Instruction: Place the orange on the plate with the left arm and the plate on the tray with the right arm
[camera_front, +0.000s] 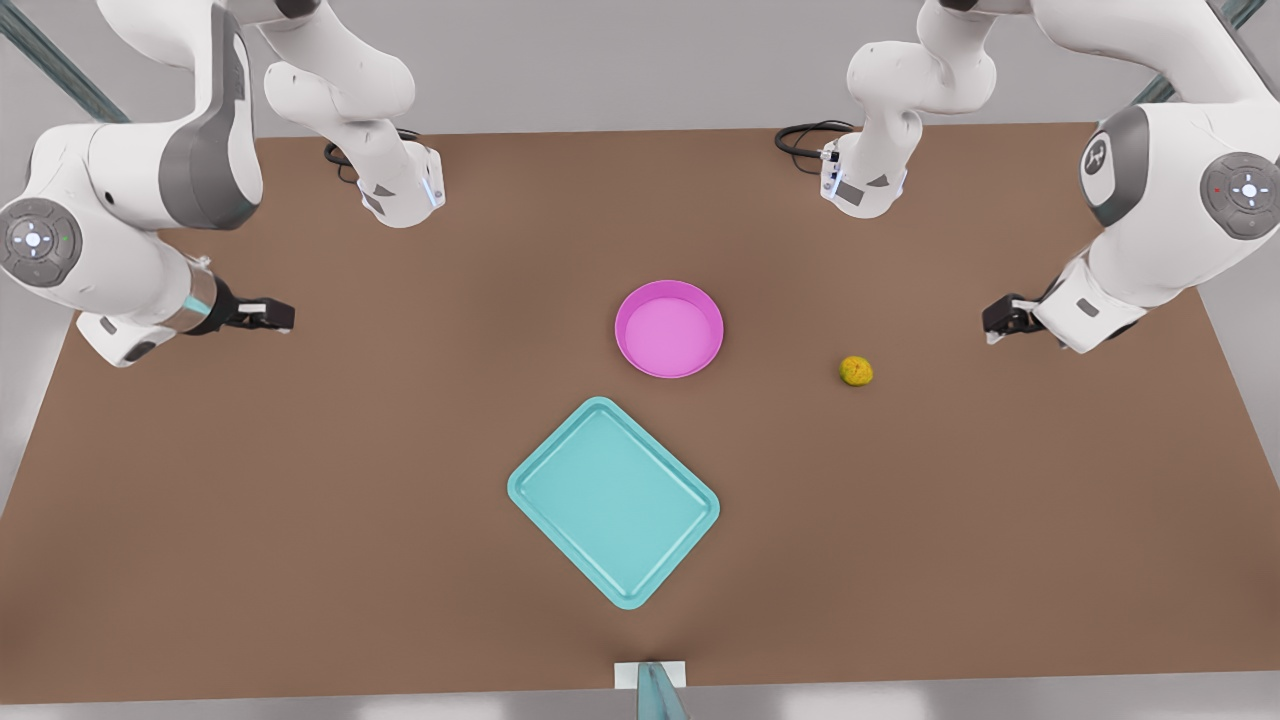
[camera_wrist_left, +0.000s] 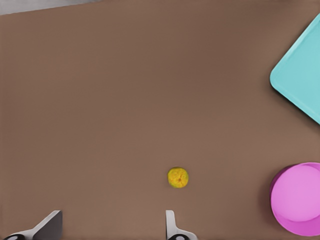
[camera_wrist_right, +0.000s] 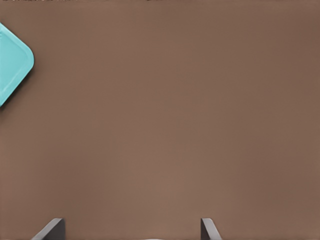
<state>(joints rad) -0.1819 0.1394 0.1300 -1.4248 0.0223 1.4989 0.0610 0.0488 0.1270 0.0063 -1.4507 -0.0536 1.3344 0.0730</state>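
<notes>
I judge nothing is started: the orange (camera_front: 855, 371) sits on the worktop (camera_front: 300, 500) right of the plate (camera_front: 669, 329), well apart from it; the tray (camera_front: 613, 502) lies nearer, empty. My left gripper (camera_front: 1000, 322), at the front view's right, hovers beyond the orange with fingers (camera_wrist_left: 172, 227) apart. My right gripper (camera_front: 268, 315) waits at the far left, fingers (camera_wrist_right: 209, 230) apart too. Next I'd bring the left gripper down over the orange; nothing blocks it.
</notes>
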